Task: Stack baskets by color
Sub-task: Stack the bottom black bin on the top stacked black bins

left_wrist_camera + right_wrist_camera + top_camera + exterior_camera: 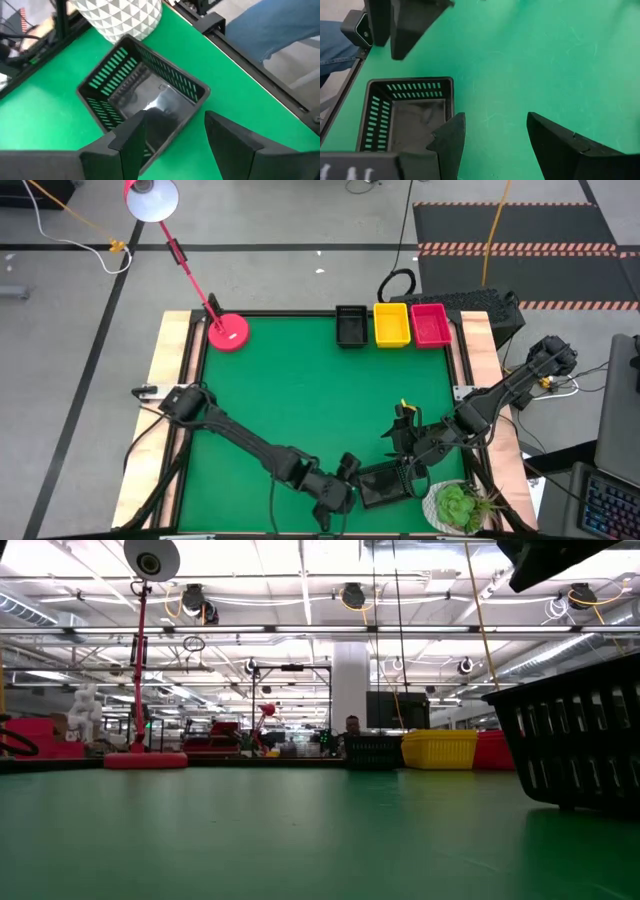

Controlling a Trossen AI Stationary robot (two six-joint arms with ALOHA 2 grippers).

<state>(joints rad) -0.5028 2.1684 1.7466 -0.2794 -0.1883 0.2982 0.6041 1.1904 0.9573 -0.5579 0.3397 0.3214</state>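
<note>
Black basket (pixel 382 484) at near table edge, beside plant pot (pixel 122 17). Left gripper (pixel 172 135) spread, one finger inside rim; right gripper (pixel 495 137) spread alongside. Only high and low views show black, yellow, red stacks (pixel 392 325) along far edge.

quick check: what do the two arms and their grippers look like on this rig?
Both arms are dark, jointed, with black cables running along them. The left gripper and right gripper each have two matte black, wedge-shaped fingers. The right arm carries a small yellow marking near its wrist.
</note>
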